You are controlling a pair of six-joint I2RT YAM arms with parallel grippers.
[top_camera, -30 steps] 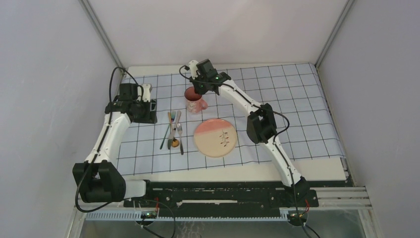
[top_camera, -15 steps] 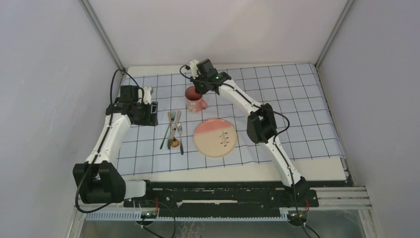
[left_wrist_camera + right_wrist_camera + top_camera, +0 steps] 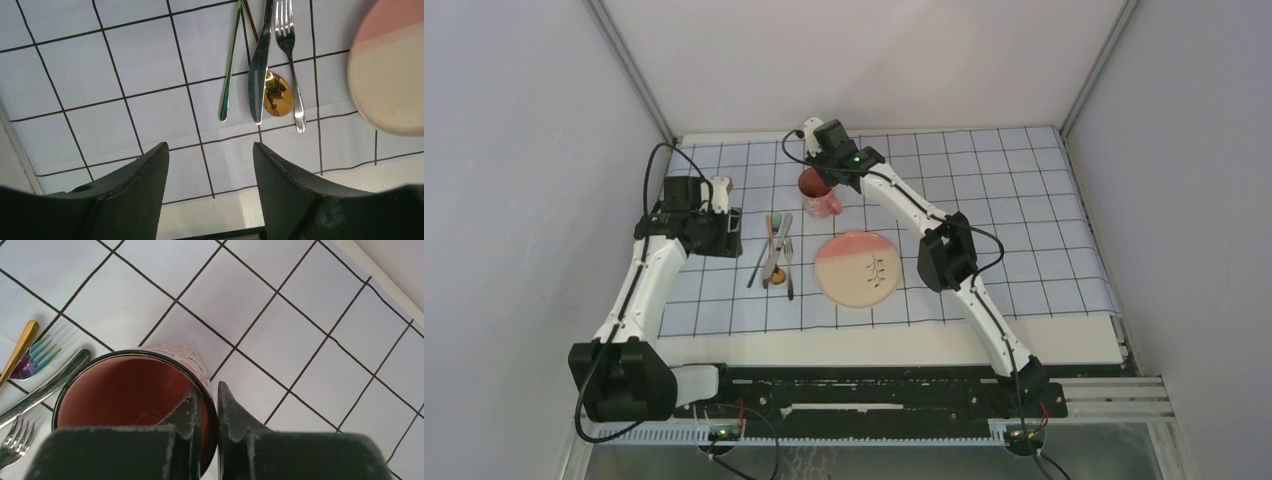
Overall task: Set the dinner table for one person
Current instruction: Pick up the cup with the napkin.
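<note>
Right fingers (image 3: pixel 223 405) pinch the mug (image 3: pixel 120 395) by its wall, one inside, one outside, likely to carry it beside the plate (image 3: pixel 856 268). Left fingers (image 3: pixel 272 170) hang spread and empty over the cloth (image 3: pixel 150 65) near the cutlery (image 3: pixel 260 75). Every view shows the table (image 3: pixel 874 345), under the cloth; the pinch, only the right wrist.

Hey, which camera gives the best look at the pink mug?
Right wrist: the mug is close up, its rim pinched by the right gripper. Top external shows it small, partly under that gripper. Left wrist misses it.
</note>
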